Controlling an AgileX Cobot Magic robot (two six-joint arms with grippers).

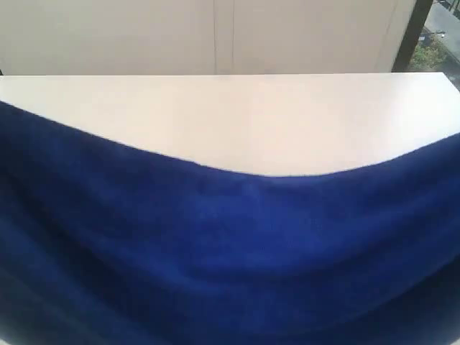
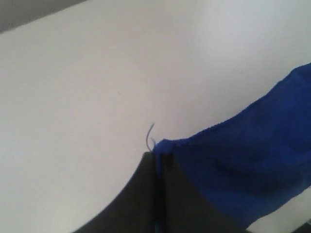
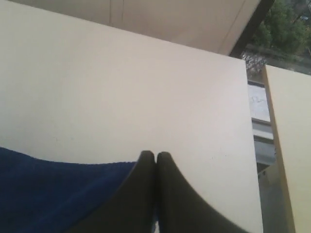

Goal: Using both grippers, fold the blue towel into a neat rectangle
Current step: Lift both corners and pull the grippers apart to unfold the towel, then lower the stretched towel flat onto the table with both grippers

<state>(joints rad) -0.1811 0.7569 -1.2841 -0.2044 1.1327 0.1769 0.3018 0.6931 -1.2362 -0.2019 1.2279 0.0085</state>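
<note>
The blue towel point(image 1: 230, 251) hangs close before the exterior camera, filling the lower half of that view with its top edge sagging in the middle. Both arms are out of view there, past its left and right sides. In the left wrist view my left gripper point(image 2: 158, 156) is shut on a corner of the blue towel point(image 2: 243, 160), a loose thread sticking up at the tips. In the right wrist view my right gripper point(image 3: 155, 156) is shut on the other end of the blue towel point(image 3: 53, 189), a sliver of blue showing between the fingers.
The white table point(image 1: 237, 115) stretches beyond the towel to a pale wall. In the right wrist view the table's edge point(image 3: 247, 145) runs along one side, with a gap and another pale surface point(image 3: 289, 145) past it.
</note>
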